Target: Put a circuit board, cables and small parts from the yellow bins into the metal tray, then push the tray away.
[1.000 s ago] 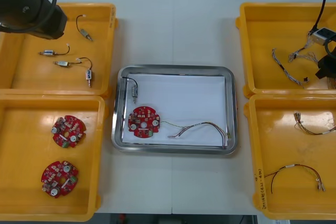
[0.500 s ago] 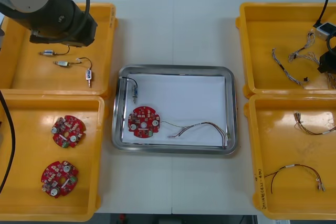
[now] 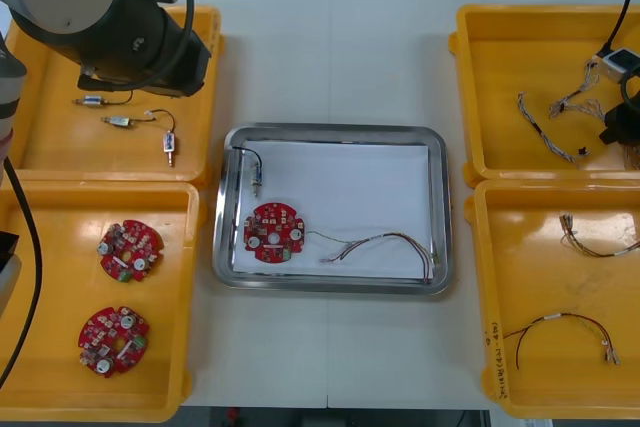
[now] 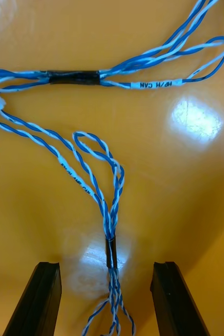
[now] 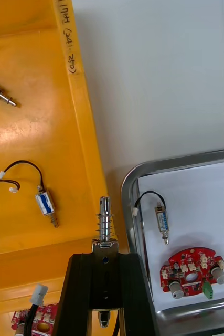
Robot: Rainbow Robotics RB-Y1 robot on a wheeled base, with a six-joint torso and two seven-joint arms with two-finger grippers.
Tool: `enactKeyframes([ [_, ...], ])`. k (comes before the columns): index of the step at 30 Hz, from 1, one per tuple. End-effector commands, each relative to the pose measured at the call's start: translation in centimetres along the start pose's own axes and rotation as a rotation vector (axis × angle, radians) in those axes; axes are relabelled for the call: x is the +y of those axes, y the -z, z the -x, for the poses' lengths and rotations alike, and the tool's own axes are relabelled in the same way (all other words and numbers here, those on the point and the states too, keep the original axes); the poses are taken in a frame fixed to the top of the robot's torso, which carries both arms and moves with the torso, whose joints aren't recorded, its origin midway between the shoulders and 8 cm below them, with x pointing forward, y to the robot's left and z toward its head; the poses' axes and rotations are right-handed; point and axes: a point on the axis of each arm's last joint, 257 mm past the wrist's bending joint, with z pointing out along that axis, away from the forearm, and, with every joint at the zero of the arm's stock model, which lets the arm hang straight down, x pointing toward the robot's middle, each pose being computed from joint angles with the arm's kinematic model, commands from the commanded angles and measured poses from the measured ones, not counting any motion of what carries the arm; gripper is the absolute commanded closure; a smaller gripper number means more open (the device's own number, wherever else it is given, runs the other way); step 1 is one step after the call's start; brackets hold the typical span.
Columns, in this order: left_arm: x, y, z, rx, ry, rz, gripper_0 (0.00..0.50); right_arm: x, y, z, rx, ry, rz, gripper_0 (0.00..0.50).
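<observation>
Direction from the left gripper (image 5: pixel 105 260) to the metal tray (image 5: pixel 130 210) decides the coming move. This gripper is closed on 1 small metal part (image 5: pixel 105 223), a sprung pin that sticks out past the fingertips with its long axis in line with the fingers. It hangs about over the inner wall of the far left yellow bin (image 5: pixel 38 131). The tray's far left corner lies just past that wall, off to one side of the fingers. In the front view the left arm (image 3: pixel 110 7) is over that bin at the table's far left corner, and the tray sits at the table's middle, toward the near edge from it. The tray holds a circuit board (image 3: pixel 275 232), a second metal part (image 3: pixel 256 175) on a black lead, and a thin cable (image 3: pixel 385 244). I judge the next step to be a short carry across the wall and a release over the tray's white inside. The right gripper (image 4: pixel 105 268), above the far right yellow bin (image 3: pixel 500 97), stands wide open, its 2 fingers either side of a twisted blue and white cable (image 4: pixel 110 252) that runs lengthwise between them, not yet pinched.
</observation>
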Motion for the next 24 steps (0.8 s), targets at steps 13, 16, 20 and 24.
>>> enactKeyframes([
  [13,-2.2,0.2,-0.7,0.006,0.036,-0.047,0.499,-1.1,-0.5,-2.0,-0.002,-0.042,-0.014,0.000],
  [16,-2.2,0.3,-0.6,0.005,0.046,-0.051,0.499,-0.8,-0.7,-1.9,-0.001,-0.048,-0.009,0.000],
  [20,-1.7,0.0,-1.0,0.012,0.064,-0.052,0.500,-0.3,-1.0,-1.8,0.000,-0.048,-0.004,0.000],
  [24,-1.3,0.1,-1.2,0.008,0.079,-0.058,0.499,0.1,-1.4,-1.7,0.001,-0.047,0.001,0.000],
])
